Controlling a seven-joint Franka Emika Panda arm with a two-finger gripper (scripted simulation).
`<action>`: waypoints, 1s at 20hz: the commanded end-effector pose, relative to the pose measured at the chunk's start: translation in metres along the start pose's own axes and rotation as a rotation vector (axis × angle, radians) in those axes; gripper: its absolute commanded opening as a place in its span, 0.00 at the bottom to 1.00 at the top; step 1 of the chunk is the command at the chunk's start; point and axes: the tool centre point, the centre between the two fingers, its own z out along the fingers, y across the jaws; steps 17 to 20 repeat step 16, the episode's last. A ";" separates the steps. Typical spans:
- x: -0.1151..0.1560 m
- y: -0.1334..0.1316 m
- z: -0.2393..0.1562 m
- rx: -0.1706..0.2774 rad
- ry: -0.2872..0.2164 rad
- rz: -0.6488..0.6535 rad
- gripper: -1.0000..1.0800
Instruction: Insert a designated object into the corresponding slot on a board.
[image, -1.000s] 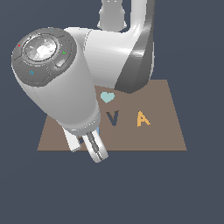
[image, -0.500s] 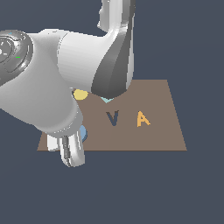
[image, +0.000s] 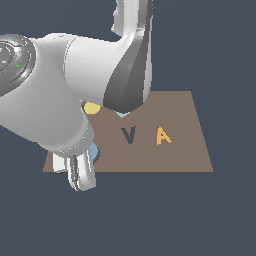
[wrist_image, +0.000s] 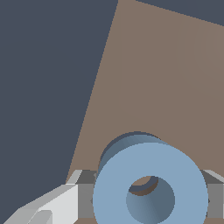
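Observation:
The medium-blue ring (wrist_image: 151, 188) is held in my gripper over the brown board (wrist_image: 166, 78) near its corner. In the wrist view it fills the space between my gripper's (wrist_image: 148, 199) two fingers, which stand one at each side of it, closed on it. In the exterior view only a sliver of the ring (image: 95, 152) shows behind the gripper (image: 80, 175), at the board's (image: 185, 155) near corner on that view's left. The dark ring-shaped slot is hidden or out of view.
On the board are a dark navy V-shaped recess (image: 129, 135), an orange letter A (image: 163, 136), a yellow disc (image: 91, 108) and a sliver of the pale teal heart (image: 122, 115). The arm's bulk covers the board's left part in the exterior view.
The arm has swung toward the exterior view's left and down to the board's near corner. More of the blue ring has come into sight behind the gripper, and the yellow disc is uncovered.

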 end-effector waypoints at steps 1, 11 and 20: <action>0.000 0.000 0.001 0.000 0.000 0.000 0.00; 0.000 0.000 0.009 -0.003 -0.002 0.000 0.96; 0.000 0.000 0.009 -0.003 -0.002 0.000 0.96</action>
